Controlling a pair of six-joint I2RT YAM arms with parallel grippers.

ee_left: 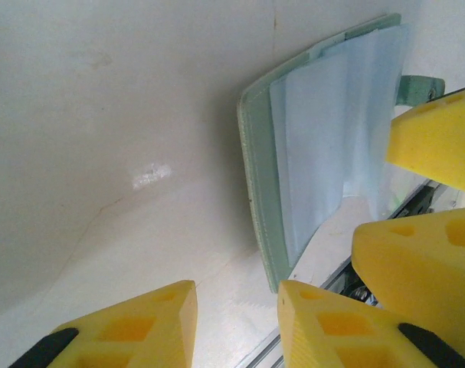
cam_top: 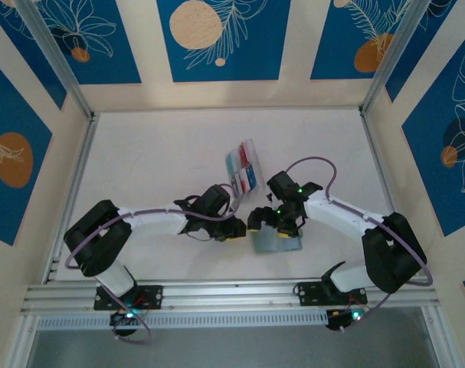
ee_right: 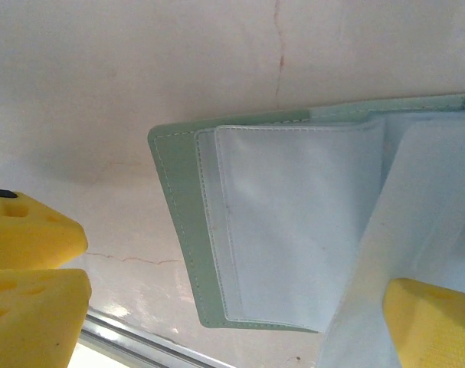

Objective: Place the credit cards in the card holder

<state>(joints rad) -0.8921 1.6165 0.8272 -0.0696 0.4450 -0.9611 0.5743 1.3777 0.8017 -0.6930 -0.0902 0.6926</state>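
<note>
Right hand point(cam_top: 269, 224) is hovering over the card holder point(ee_right: 178, 230) with its fingers point(ee_right: 435, 326) spread apart. One is pressing on a clear sleeve, seemingly to hold the wallet open on the bench point(cam_top: 155, 153) so a pocket is facing up. Left hand point(ee_left: 236, 326) is hanging beside the card holder's left edge, jaws parted and gripping nothing, probably poised to fetch a card. The credit cards point(cam_top: 242, 167) are lying fanned beyond the card holder's far edge, apart from it, none pocketed yet. Both of the right hand's fingertips are in view, wide apart, so it is not pinching the sleeve. The snap tab point(ee_left: 416, 88) is peeking out behind a yellow finger, and the cards are showing too small to count.
</note>
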